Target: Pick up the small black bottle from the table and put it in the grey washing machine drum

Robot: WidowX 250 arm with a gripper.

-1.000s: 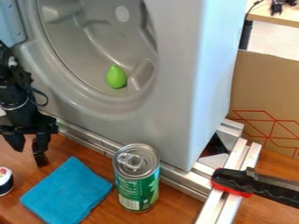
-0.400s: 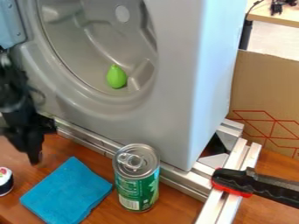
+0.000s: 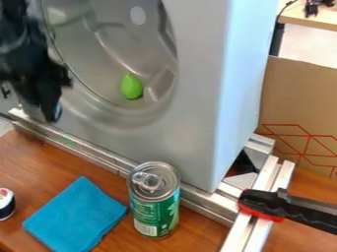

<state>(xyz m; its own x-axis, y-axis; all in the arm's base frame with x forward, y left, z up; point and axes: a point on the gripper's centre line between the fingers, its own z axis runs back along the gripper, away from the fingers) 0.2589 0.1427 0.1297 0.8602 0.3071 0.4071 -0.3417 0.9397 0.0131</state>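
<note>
Blurred, so I cannot tell if it is apart or together, the pincer (image 3: 50, 113) hangs by the washer (image 3: 197, 108), with the green toy (image 3: 131, 87) rightward and slightly higher in view, narrow end up in the drum (image 3: 99, 59), above the desk (image 3: 39, 162).

**Brown wood in front, pale floor behind**

A reddish-brown desk (image 3: 39, 165) with visible wood grain spans the foreground. At right stands a tan cardboard panel (image 3: 296, 93) marked with crossing red lines. Behind it, bright light falls on a whitish floor (image 3: 306, 47), and a light wood table (image 3: 319, 21) juts into the upper right corner.
</note>
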